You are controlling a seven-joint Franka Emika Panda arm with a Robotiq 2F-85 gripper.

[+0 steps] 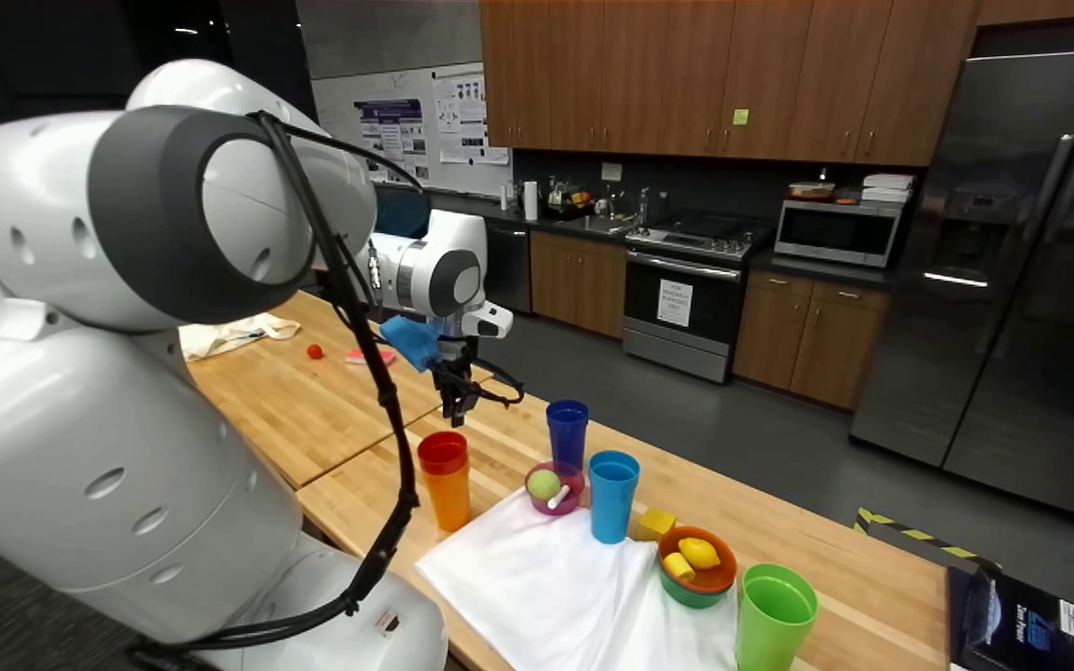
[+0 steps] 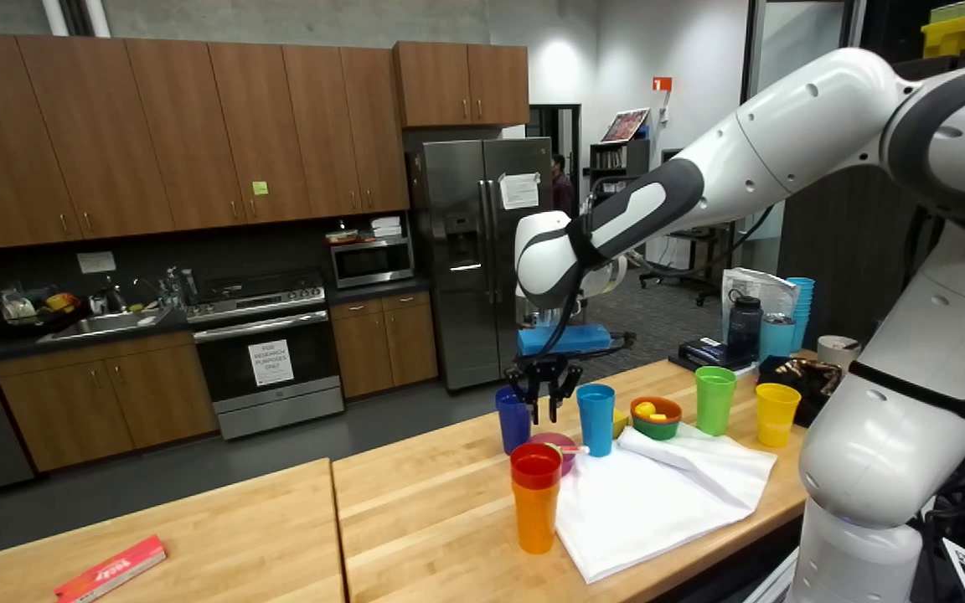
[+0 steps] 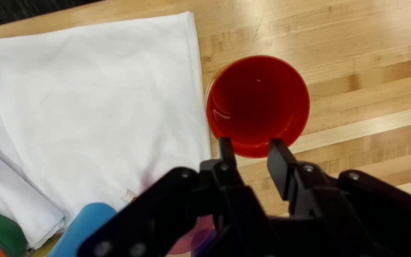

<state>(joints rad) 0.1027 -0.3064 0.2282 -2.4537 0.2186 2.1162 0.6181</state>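
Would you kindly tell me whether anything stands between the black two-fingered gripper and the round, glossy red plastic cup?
Nothing visible does: in the wrist view, no object shows between the open gripper and the red cup, whose mouth is uncovered. The spread white fabric cloth lies beside the cup, not between them.

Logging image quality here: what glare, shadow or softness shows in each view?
Wrist view: small highlights inside the red cup, a faint pinkish shadow on the cloth, the gripper nearly black and soft-edged; both exterior views: a bright streak on the fridge; in an exterior view: a bright patch on the wall.
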